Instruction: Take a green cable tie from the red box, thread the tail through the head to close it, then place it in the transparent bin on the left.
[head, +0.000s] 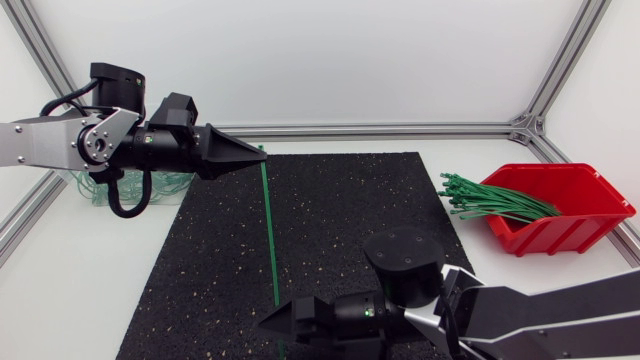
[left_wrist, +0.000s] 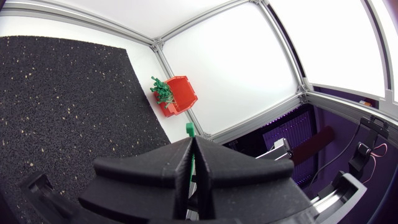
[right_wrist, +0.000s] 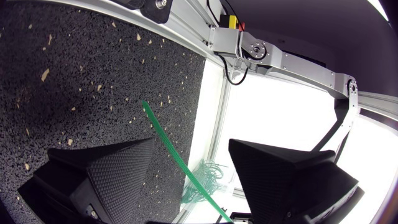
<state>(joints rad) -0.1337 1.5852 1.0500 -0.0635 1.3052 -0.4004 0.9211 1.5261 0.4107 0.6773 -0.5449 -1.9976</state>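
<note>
A long green cable tie stretches above the black mat from my left gripper toward my right gripper. The left gripper is shut on the tie just below its head, which pokes out past the fingertips of the left gripper. In the right wrist view the tie's tail runs between the wide-apart fingers of my right gripper, which is open; I see neither finger touching it. The red box holds a bundle of green ties at the right. The transparent bin sits behind the left arm.
The black speckled mat covers the table's middle. An aluminium frame rail runs along the back edge. The bin has closed green ties inside. The red box is far ahead of the left gripper.
</note>
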